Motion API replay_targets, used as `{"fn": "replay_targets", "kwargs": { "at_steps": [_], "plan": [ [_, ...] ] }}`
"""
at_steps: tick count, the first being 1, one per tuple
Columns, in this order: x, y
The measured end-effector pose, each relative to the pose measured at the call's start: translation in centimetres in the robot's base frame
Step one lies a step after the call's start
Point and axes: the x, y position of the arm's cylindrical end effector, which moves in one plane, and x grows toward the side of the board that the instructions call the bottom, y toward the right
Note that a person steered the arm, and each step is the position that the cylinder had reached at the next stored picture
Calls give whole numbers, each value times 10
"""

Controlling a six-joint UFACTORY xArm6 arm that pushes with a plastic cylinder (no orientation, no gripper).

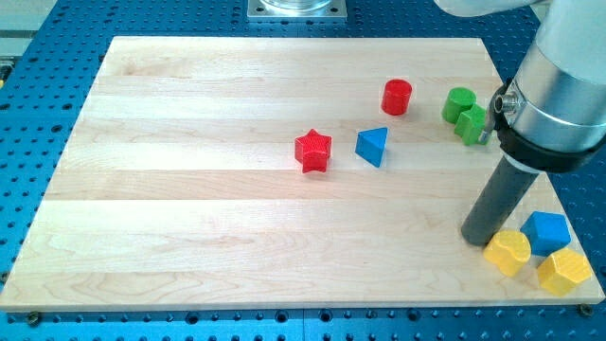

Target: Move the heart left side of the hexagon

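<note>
The yellow heart (508,252) lies near the board's bottom right corner. The yellow hexagon (565,272) lies just to its right and a little lower, close beside it. My tip (476,237) stands on the board just to the upper left of the heart, at or very near its edge. The dark rod rises from there up to the arm's silver body at the view's right.
A blue block (548,232) sits just above the heart and hexagon. Two green blocks (459,102) (471,125) lie at the upper right, partly beside the arm. A red cylinder (397,97), a blue triangle (372,147) and a red star (312,152) lie mid-board. The board's right edge (568,204) is close.
</note>
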Motion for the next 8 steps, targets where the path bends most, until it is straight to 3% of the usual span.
{"fn": "replay_targets", "kwargs": {
  "at_steps": [3,4,5,8],
  "plan": [
    [9,-17],
    [6,-82],
    [-31,-123],
    [-140,-133]
  ]
}}
